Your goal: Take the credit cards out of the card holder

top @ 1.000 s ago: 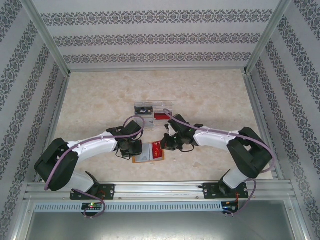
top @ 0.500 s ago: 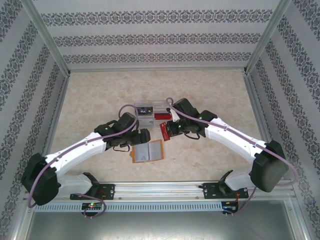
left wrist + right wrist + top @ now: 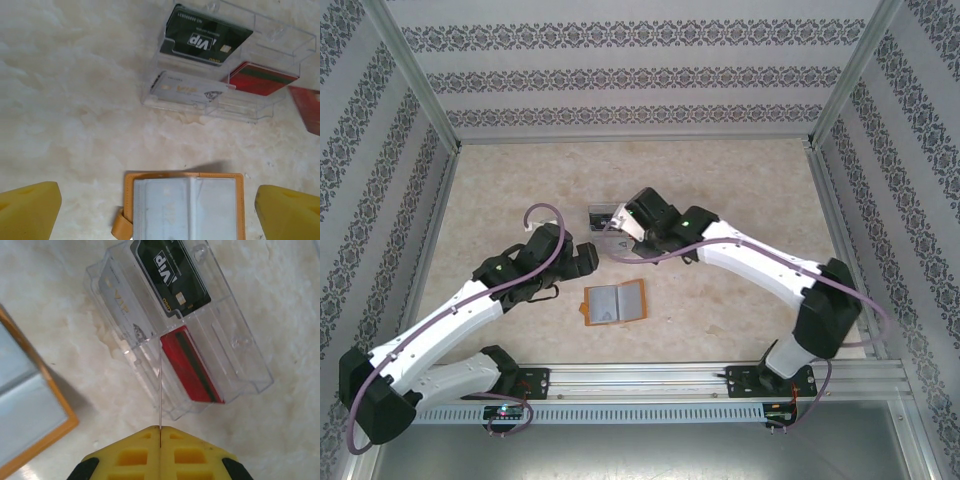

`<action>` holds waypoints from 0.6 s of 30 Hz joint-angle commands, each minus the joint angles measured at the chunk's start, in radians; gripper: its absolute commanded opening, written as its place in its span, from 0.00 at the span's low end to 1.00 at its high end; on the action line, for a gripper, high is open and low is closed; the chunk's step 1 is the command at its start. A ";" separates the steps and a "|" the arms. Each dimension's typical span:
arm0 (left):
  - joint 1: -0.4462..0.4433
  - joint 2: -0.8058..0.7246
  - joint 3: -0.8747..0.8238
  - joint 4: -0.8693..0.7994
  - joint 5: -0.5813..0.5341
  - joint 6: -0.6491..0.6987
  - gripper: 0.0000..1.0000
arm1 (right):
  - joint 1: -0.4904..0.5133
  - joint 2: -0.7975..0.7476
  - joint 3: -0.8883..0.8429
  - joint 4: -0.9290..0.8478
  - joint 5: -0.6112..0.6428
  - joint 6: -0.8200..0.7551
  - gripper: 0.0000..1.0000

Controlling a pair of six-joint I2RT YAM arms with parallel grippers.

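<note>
You have a marbled table [image 3: 740, 190]. The open card holder [image 3: 615, 303] lies flat on it. A clear tray [image 3: 282, 40] sits just beyond the holder.

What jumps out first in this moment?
The right gripper pinches a thin card edge-on over the clear tray, which holds a black VIP card, a silver card and a red card. Nearer the arms, the orange card holder lies open on the table, with the left gripper open beside it.

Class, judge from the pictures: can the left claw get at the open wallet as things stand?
Probably yes. The left claw hangs open just by the wallet, which lies bare on the table; the right claw holds a card over the tray.
</note>
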 commanded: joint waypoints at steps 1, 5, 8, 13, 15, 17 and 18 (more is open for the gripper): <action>0.017 -0.022 0.000 -0.049 -0.062 0.040 1.00 | 0.007 0.066 0.060 -0.035 0.120 -0.193 0.00; 0.022 -0.031 -0.006 -0.055 -0.064 0.039 1.00 | 0.009 0.129 0.095 -0.026 0.160 -0.278 0.00; 0.029 -0.030 -0.009 -0.061 -0.067 0.037 1.00 | 0.009 0.164 0.112 -0.016 0.170 -0.317 0.00; 0.047 -0.035 -0.006 -0.075 -0.071 0.042 1.00 | 0.004 0.205 0.123 -0.001 0.179 -0.348 0.00; 0.053 -0.039 -0.006 -0.079 -0.072 0.044 1.00 | 0.004 0.221 0.121 0.014 0.196 -0.357 0.00; 0.058 -0.045 -0.008 -0.082 -0.071 0.046 1.00 | 0.003 0.232 0.125 0.020 0.198 -0.355 0.00; 0.060 -0.048 -0.007 -0.082 -0.070 0.047 1.00 | 0.002 0.239 0.127 0.024 0.201 -0.355 0.00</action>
